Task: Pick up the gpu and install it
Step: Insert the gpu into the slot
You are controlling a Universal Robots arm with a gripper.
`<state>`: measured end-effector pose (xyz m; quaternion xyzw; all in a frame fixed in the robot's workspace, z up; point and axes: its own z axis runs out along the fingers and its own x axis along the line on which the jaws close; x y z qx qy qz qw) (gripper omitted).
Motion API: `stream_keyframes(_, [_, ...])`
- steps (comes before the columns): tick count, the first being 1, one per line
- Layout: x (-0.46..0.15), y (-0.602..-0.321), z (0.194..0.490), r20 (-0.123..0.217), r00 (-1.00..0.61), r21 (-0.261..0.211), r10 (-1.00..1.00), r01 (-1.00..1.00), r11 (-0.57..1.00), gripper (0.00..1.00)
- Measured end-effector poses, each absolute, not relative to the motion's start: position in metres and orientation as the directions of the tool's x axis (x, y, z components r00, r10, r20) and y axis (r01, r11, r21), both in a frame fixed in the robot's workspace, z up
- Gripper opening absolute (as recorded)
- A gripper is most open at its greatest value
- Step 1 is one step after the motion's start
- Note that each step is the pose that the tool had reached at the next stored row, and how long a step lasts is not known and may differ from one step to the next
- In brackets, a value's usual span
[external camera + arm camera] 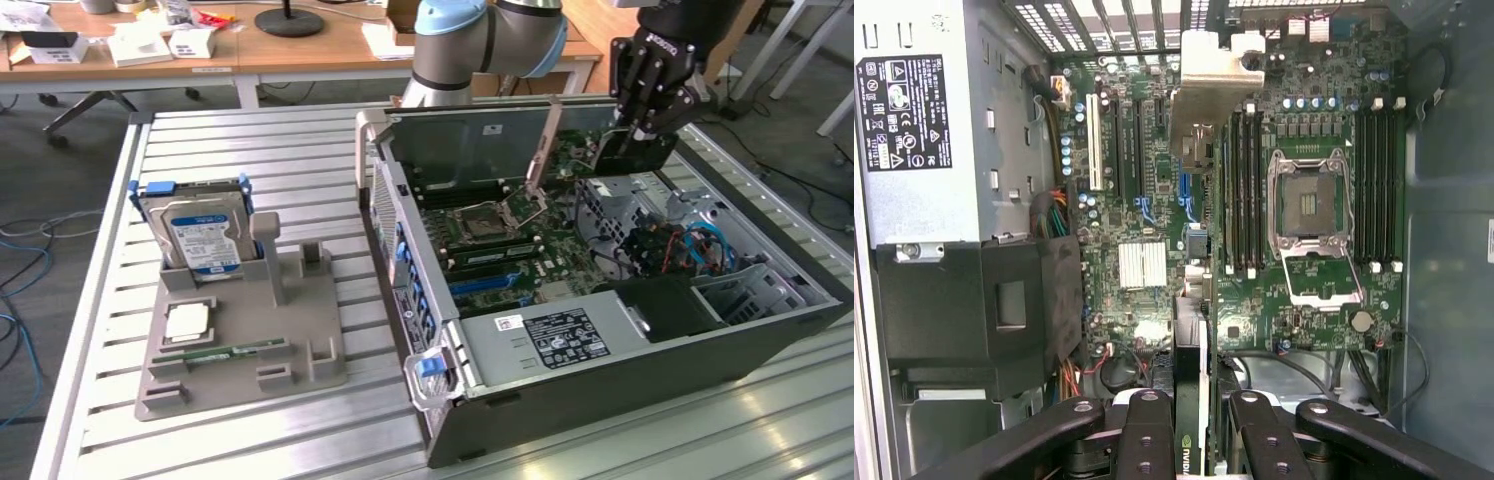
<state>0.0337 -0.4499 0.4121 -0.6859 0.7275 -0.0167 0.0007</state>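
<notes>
On the slatted table [240, 150] lies the open computer case [747, 340], motherboard [514, 235] facing up, and toward one o'clock of it in the exterior view the claw [638, 128] is clenched on the gpu [633, 155], hung edge-down, seemingly clear of the board. Done well, I'd say, the card stays square to its slot, bracket [1209, 90] toward the case's rear. The wrist view gives its line against the expansion slots [1116, 140]; the exterior view gives its height.

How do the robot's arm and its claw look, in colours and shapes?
The arm is made of silver-grey round segments with light blue caps at the joints. The claw is black, with jointed link fingers fastened by round pins, and small white lettering near its base.
</notes>
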Motion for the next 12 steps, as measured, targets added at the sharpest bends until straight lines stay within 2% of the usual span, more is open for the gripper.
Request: stream_keyframes(12, [0.0299, -0.4496, 0.4121, 0.022, -0.059, -0.025, -0.998, -0.998, 0.058, 0.26])
